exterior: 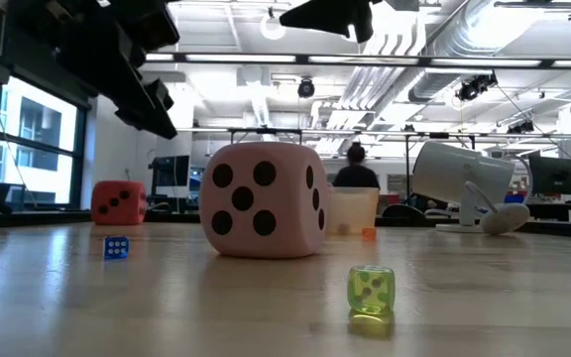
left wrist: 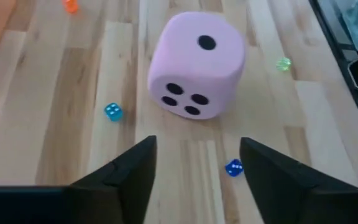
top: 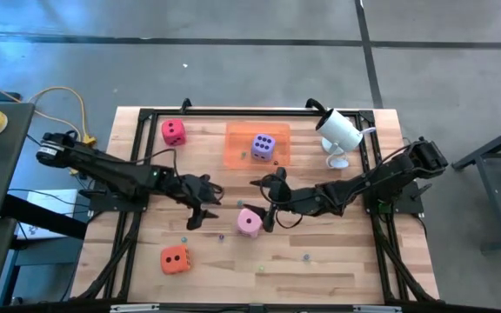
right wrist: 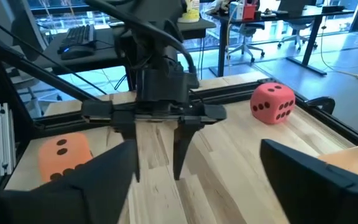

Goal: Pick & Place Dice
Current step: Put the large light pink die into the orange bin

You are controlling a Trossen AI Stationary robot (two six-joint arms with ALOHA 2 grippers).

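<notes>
The light pink die (top: 250, 223) stands on the table's middle, one pip up (left wrist: 197, 65). My left gripper (top: 210, 209) hangs open just left of it, raised and slanting down at it, with the die ahead of its fingers (left wrist: 197, 171). My right gripper (top: 262, 202) is open too, raised above the die's far right side and pointing left (right wrist: 210, 180). The purple die (top: 263, 146) sits in the orange tray (top: 237, 148). The red die (top: 174, 131) rests at the far left, the orange die (top: 175, 259) at the near left.
A white lamp-like thing (top: 341, 132) stands at the far right. Several tiny dice lie scattered around the pink die: blue (left wrist: 112, 111), another blue (left wrist: 233, 168), green (exterior: 371, 290). A black frame (top: 137, 156) edges the table. Bare wood lies at the near right.
</notes>
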